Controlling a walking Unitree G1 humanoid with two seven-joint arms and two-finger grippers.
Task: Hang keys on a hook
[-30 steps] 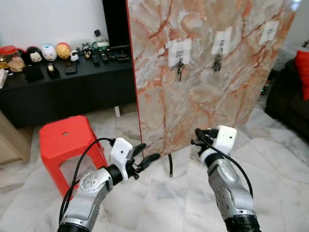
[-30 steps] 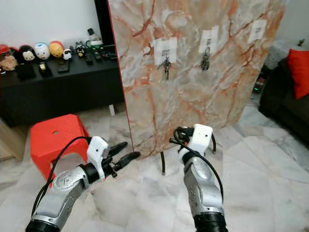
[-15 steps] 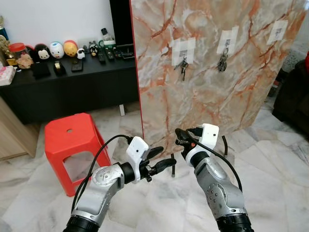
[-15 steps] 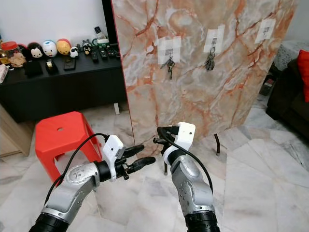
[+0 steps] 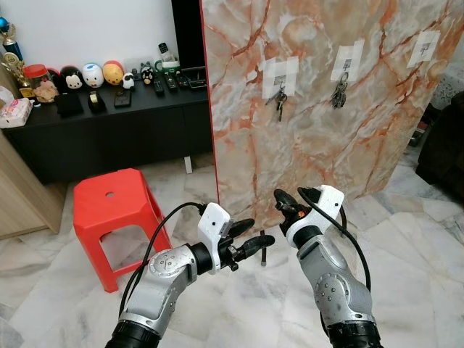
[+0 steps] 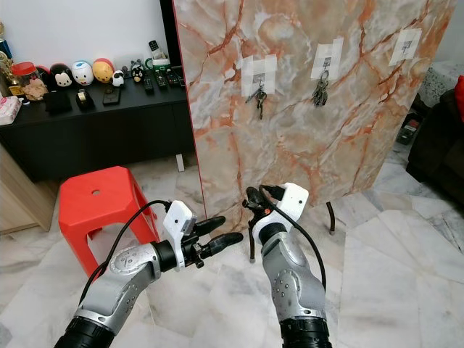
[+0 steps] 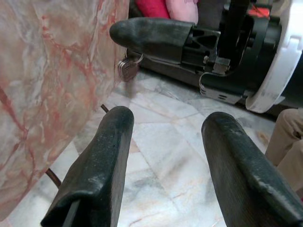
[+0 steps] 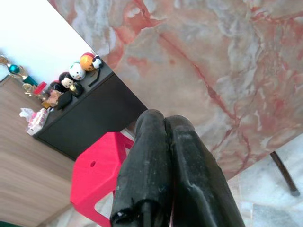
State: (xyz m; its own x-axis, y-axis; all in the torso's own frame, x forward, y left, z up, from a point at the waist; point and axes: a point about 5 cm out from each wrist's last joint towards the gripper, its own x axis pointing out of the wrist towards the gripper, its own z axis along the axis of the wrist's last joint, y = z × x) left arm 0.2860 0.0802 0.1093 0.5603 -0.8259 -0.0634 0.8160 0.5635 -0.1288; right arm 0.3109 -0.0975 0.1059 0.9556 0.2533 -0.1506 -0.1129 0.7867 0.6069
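Note:
A tall marble-patterned board [image 5: 319, 123] stands ahead with three hooks on white patches. A bunch of keys [image 5: 278, 96] hangs on the left hook and another bunch [image 5: 338, 94] on the middle one. The right hook [image 5: 424, 48] is bare. My right gripper [image 5: 288, 202] is shut, raised before the board's lower edge. In the left wrist view a small silver set of keys [image 7: 128, 69] dangles under its finger [image 7: 151, 35]. My left gripper [image 5: 257, 233] is open just to the left of it, pointing at it, holding nothing.
A red plastic stool [image 5: 112, 210] stands to the left. Behind it a low black cabinet [image 5: 109, 138] carries figurines and remotes. A dark sofa [image 5: 446, 141] is at the right. The board's thin black legs [image 5: 263, 246] rest on the marble floor. A person's trouser leg [image 7: 286, 142] is nearby.
The camera has shifted a little. My two grippers have come nearer to each other in front of the board; the left one has moved sideways toward the right one.

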